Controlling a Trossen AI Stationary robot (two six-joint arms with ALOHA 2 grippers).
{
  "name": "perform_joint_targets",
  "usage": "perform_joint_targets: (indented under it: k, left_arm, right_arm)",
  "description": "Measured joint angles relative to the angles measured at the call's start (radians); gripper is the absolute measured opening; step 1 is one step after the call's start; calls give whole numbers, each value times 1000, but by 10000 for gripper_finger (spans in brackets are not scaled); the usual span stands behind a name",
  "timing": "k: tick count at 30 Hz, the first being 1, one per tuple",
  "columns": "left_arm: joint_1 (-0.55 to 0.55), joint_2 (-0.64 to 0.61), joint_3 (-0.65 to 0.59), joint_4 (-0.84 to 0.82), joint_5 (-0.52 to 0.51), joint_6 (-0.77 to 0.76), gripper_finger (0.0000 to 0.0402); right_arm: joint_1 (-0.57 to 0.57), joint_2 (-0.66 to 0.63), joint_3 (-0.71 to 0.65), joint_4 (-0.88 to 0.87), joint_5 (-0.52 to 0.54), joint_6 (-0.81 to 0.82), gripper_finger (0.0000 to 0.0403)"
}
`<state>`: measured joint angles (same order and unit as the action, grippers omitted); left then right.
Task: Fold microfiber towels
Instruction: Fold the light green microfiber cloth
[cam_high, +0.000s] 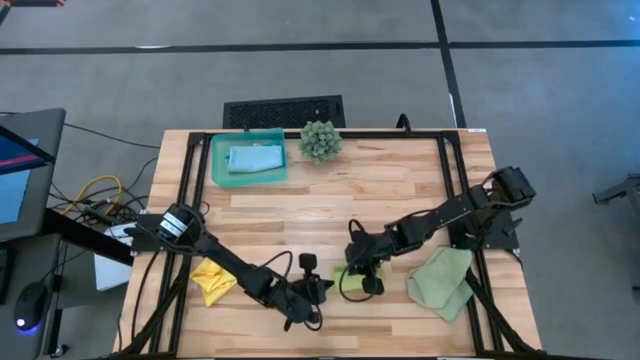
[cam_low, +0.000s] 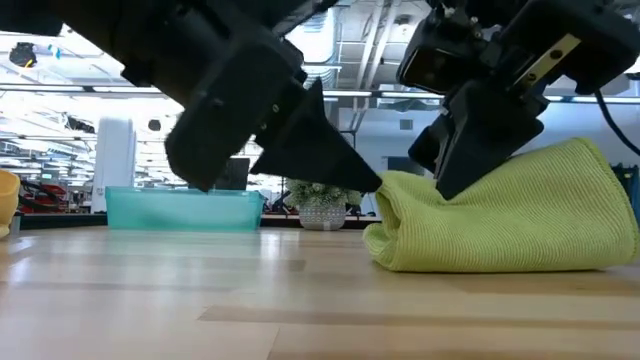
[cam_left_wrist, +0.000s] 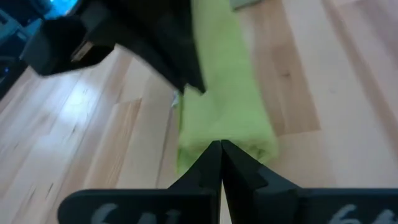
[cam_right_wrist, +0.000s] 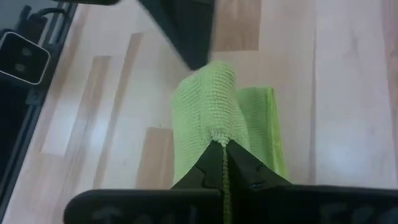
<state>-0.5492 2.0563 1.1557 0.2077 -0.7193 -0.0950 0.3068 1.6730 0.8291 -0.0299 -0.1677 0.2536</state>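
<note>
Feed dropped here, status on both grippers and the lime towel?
Left gripper shut, empty, beside lime green towel edge. Right gripper shut on its raised fold. Nothing in the way.

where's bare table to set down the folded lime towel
Free: the wide wood between the teal tray and the right arm, below the spiky plant. Crowded: the near edge, where yellow towel, both grippers, the lime towel and sage towel line up.

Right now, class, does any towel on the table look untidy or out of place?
Yes. The yellow towel lies crumpled near the left arm, and the sage green towel sits loosely bunched by the table's right edge. The lime green towel is mid-fold, pinched by the right end effector. The blue towel rests in the teal tray.
</note>
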Motion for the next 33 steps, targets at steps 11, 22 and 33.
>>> perform_joint_targets:
  k: [11, 22, 33]
  left_arm:
    - [-7, 0, 0, 104, 7, 60, 0]
    - [70, 58, 0, 51, 0, -116, 0]
    - [68, 58, 0, 101, -17, -152, 0]
  right_arm:
    - [-49, 0, 0, 0, 12, -18, 28]
    - [-48, 0, 0, -22, 148, -27, 77]
    - [-45, -122, 0, -207, 436, 50, 156]
